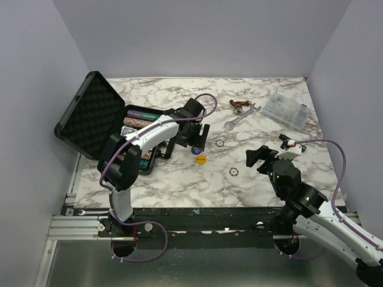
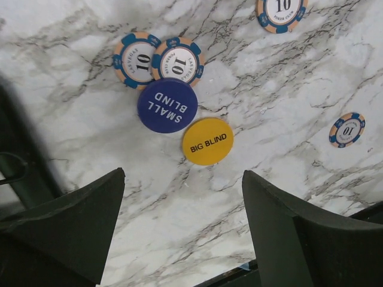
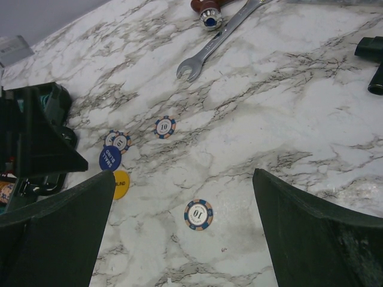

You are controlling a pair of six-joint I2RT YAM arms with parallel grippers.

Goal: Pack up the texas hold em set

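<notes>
A pair of "10" chips (image 2: 139, 60) is seen touching side by side on the marble table (image 2: 66, 125). A blue SMALL BLIND disc (image 2: 167, 105) is set against them, and a yellow BIG BLIND disc (image 2: 207, 141) touches it. A third chip (image 2: 281, 12) and a fourth chip (image 2: 346, 130) are laid apart. The left tool (image 2: 182, 182) is held spread, with nothing gripped.

I have two arms, each a smooth white shell over black joints: my left white-and-black arm (image 1: 146, 136) and my right white-and-black arm (image 1: 335, 230). A thin purple cable (image 1: 326, 141) trails along each. My left hand (image 2: 182, 221) and right hand (image 3: 182, 233) end in broad, matte black wedge-shaped fingers (image 2: 72, 233).
</notes>
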